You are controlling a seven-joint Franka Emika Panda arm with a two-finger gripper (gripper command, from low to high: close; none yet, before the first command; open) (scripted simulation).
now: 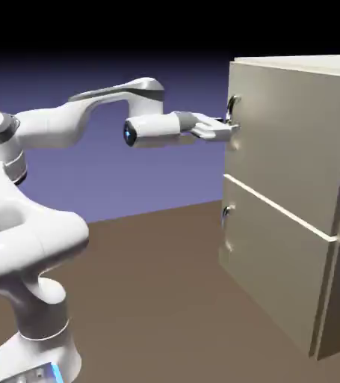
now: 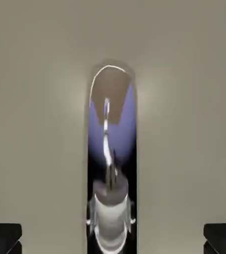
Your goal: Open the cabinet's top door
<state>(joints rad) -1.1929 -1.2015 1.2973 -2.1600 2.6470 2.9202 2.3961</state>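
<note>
beige top door (image 1: 292, 142) just beyond gripper (image 2: 113, 239)

The desk (image 1: 158, 299) is a flat, plain dark brown surface, its far edge sloping up toward the exterior view's right. The robot's white base (image 1: 34, 355) stands on it at the exterior view's lower left; the beige-grey cabinet (image 1: 288, 149) stands upright at the right, well apart.
</note>
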